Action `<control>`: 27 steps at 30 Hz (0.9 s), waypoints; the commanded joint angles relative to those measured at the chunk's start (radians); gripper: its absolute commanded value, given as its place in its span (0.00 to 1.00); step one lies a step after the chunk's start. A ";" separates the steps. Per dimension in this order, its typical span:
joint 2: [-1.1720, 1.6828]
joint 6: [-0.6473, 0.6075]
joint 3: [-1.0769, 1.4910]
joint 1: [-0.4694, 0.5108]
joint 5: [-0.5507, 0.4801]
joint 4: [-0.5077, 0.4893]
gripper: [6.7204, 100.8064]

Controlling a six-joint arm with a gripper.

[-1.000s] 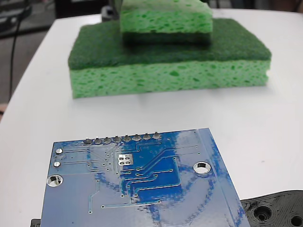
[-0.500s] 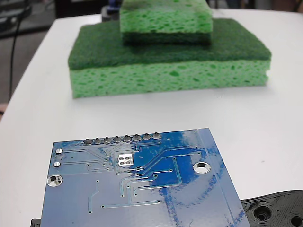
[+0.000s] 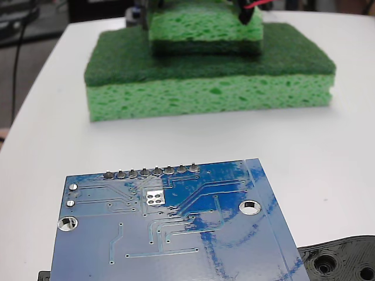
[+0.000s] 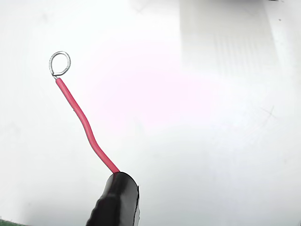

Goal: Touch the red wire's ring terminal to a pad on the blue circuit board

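In the fixed view the blue circuit board (image 3: 170,228) lies at the near edge of the white surface (image 3: 328,146), its row of small grey pads along its far edge; one pad (image 3: 157,171) sits near the middle of that row. A black plastic piece with holes (image 3: 343,260) lies just beside the board's near right corner. Farther back, a large green sponge (image 3: 205,82) carries a smaller green sponge (image 3: 205,29) on top.

At the far top of that view, above the small sponge, a dark part of the gripper (image 3: 244,13) shows with a bit of the red wire (image 3: 256,4) beside it, well apart from the board.

In the wrist view the red wire (image 4: 87,127) rises from a black wrapped tip (image 4: 115,200) at the bottom and bends up to the left, ending in the ring terminal (image 4: 59,63), which hangs over bare white surface. The wire is fixed in that black tip, but I cannot tell how far open the gripper is.
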 commanded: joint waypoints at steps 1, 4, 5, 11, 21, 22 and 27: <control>0.002 0.000 -0.006 0.000 0.020 -0.003 0.99; 0.002 0.006 -0.006 -0.015 0.043 -0.003 0.99; 0.002 0.011 -0.006 -0.026 0.057 -0.003 0.99; 0.002 0.023 -0.006 -0.115 0.141 -0.006 0.99; 0.002 0.031 -0.006 -0.121 0.161 -0.006 0.99; 0.002 0.031 -0.006 -0.121 0.161 -0.006 0.99; 0.002 0.031 -0.006 -0.123 0.161 -0.006 0.99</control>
